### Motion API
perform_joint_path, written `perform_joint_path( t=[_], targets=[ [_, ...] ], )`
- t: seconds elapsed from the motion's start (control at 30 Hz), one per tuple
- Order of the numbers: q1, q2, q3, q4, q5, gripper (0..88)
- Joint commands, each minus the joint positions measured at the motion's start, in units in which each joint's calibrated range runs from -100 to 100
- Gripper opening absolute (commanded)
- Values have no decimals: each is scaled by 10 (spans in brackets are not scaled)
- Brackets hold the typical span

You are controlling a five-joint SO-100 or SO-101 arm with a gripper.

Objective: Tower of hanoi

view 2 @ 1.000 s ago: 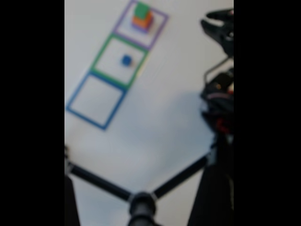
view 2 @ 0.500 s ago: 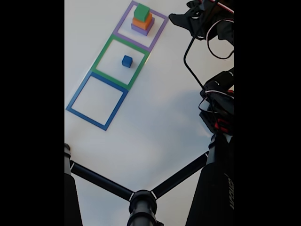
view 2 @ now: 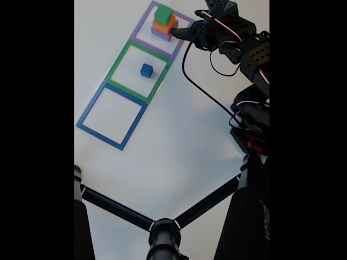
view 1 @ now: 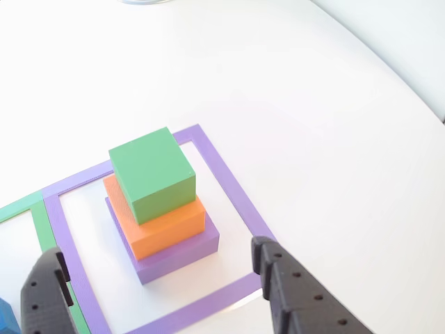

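Observation:
The tower of hanoi stands as a stack inside a purple tape square (view 1: pixel 222 181): a green block (view 1: pixel 151 174) on an orange one (view 1: pixel 170 226) on a flat purple one (view 1: pixel 184 256). In the fixed view the stack (view 2: pixel 164 23) is at the top. The small blue cube (view 2: pixel 146 70) sits apart in the green tape square (view 2: pixel 116 65); its corner (view 1: pixel 5 316) shows at the other view's lower left. My gripper (view 1: pixel 156 252) (view 2: pixel 187 26) is open, just short of the stack, with one black finger (view 1: pixel 45 292) on each side and nothing held.
A blue tape square (view 2: pixel 87 114) lies below the green one. The arm's base and cables (view 2: pixel 252 124) stand at the right edge. Black tripod legs (view 2: pixel 162 233) cross the bottom of the fixed view. The white table's rim (view 1: pixel 389 69) curves at the far right.
The gripper has swung left from the upper right of the fixed view to just beside the stack. The blocks have not moved.

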Motion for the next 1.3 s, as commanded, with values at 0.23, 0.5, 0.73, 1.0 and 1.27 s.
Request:
perform_joint_path(
  t=[0.23, 0.5, 0.73, 1.0, 1.27],
  targets=[
    [-26, 182, 32, -326, 2, 341],
    [-18, 291, 27, -452, 2, 351],
    [-23, 380, 5, -529, 2, 352],
    [-22, 451, -27, -577, 2, 353],
    [-36, 497, -67, -594, 2, 353]
  ],
)
